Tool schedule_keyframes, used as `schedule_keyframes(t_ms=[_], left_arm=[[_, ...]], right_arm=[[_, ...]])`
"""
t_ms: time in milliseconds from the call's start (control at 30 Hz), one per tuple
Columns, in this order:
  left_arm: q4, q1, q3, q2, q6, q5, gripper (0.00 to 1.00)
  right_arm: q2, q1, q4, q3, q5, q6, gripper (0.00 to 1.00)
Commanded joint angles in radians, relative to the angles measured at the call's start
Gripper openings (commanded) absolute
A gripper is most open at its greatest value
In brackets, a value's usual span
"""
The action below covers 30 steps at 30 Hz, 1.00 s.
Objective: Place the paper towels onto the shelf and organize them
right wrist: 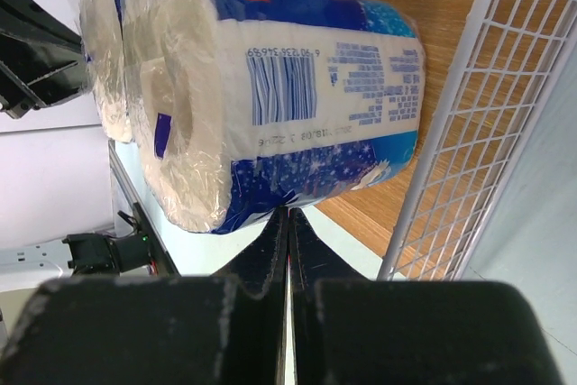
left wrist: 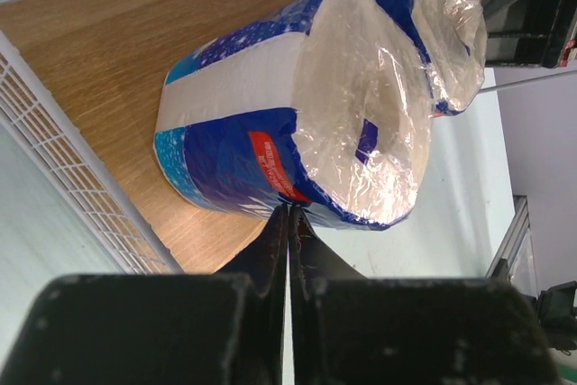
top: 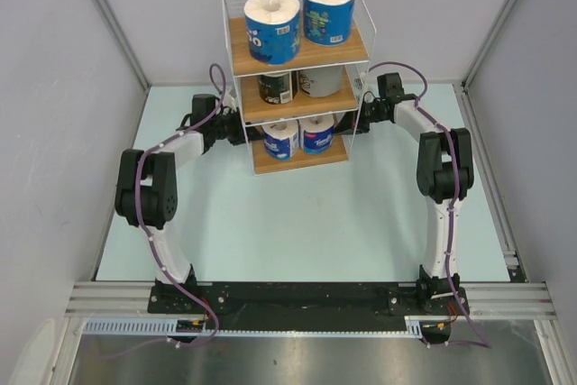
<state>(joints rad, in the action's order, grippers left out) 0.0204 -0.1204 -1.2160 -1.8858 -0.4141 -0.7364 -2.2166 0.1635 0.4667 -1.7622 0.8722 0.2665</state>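
Observation:
The shelf [top: 359, 45] stands at the table's far middle. Two blue paper towels [top: 272, 26] [top: 329, 8] stand on its top board. A dark roll [top: 277, 87] and a grey roll [top: 320, 81] stand on the middle board. Two blue rolls [top: 281, 139] [top: 316, 133] stand on the bottom board. My left gripper [top: 243, 126] is shut, and in the left wrist view its tips [left wrist: 290, 209] touch the left bottom roll [left wrist: 270, 123]. My right gripper [top: 353, 120] is shut, its tips [right wrist: 288, 212] against the right bottom roll [right wrist: 297, 87].
The shelf's white wire side panels [left wrist: 63, 178] [right wrist: 469, 132] stand close beside each gripper. The bottom wooden board [left wrist: 117, 51] lies under the rolls. Grey walls close in the pale table [top: 315, 223] on the left, back and right.

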Motion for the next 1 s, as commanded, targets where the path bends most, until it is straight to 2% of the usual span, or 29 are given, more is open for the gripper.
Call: schedule_keyframes(t_ms=[0,433,600,700,867,967], left_arm=[[0.029,-0.012,-0.043,-0.007,-0.020,-0.009,0.00],[-0.014,0.008,0.049,0.191,-0.005,0.071,0.01],[-0.056,0.016,0.101,0.286,-0.006,0.118,0.01],[-0.076,0.021,0.137,0.370,-0.012,0.153,0.01],[-0.129,0.025,0.216,0.562,-0.044,0.299,0.00],[-0.132,0.033,0.263,0.692,-0.071,0.373,0.00]], right_arm=[[-0.005,0.008,0.004,-0.028,0.028,-0.010,0.00],[0.162,-0.113,-0.082,0.109,0.016,0.057,0.00],[0.259,-0.156,-0.091,0.161,-0.055,0.082,0.00],[0.307,-0.200,-0.111,0.197,-0.108,0.122,0.00],[0.425,-0.243,-0.149,0.225,-0.252,0.189,0.00],[0.475,-0.268,-0.183,0.210,-0.268,0.235,0.00]])
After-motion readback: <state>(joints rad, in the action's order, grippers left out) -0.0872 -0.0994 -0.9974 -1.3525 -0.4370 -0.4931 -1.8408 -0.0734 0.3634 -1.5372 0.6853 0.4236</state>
